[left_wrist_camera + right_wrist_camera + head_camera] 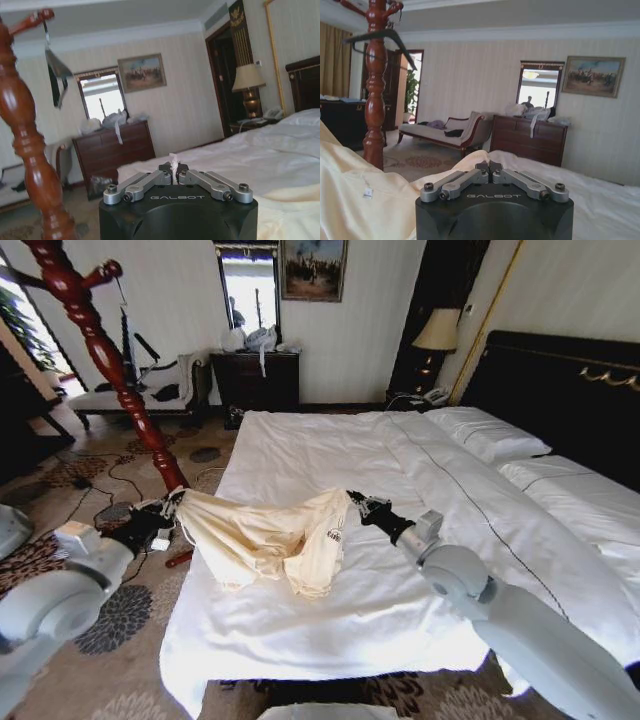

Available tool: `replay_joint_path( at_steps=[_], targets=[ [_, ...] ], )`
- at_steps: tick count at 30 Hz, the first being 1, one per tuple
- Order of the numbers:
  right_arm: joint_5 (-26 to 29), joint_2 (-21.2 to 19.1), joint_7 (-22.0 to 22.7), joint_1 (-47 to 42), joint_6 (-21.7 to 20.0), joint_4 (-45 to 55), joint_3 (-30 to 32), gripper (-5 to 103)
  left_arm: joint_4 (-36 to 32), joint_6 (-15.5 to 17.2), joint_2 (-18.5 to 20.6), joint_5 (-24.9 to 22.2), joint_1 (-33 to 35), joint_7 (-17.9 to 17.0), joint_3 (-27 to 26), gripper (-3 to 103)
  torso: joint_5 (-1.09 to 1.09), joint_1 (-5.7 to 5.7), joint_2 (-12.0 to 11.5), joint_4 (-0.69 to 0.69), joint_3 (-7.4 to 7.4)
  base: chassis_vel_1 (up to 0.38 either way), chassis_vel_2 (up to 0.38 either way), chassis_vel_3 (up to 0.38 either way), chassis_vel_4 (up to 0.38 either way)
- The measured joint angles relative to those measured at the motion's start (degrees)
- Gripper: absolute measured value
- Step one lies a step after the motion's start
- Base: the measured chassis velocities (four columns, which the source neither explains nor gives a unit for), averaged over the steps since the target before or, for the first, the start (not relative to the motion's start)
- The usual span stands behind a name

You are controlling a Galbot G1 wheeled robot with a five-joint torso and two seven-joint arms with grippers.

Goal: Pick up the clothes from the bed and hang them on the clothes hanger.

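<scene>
Head view has our left gripper (172, 508) and right gripper (354, 502) each clenched on an end of the pale cream satiny top (265, 538), stretched above the white-duveted bed (330, 620) — lifted, not yet hung. Each view shows the thin black hanger (382, 39) on the dark-red turned wooden stand (374, 105).

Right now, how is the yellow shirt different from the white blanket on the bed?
The clothes are pale cream-yellow and shiny; the bed cover is plain white. The clothes hang bunched between the left gripper and right gripper; the cover lies spread flat. The clothes are far smaller than the bed. Both are soft cloth.
</scene>
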Motion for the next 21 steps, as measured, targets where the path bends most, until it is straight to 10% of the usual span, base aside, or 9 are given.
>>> replay_joint_path(
  at_steps=[9, 21],
  targets=[
    [9.3, -6.9, 1.7, 8.4, -1.1, 0.2, 6.4, 0, 5.8, 1.3, 12.9, -8.4, -21.4, -4.0, 9.4, 2, 0.03, 0.01, 0.0, -0.02, 0.01, 0.000, 0.000, 0.000, 0.000],
    [19.5, -15.4, 2.1, 11.3, -1.5, 0.6, 17.4, 0, 10.7, 1.0, 27.1, -18.9, -27.3, -4.6, 2.3, 2, 0.00, 0.01, 0.0, 0.01, -0.01, 0.000, 0.000, 0.000, 0.000]
  ],
)
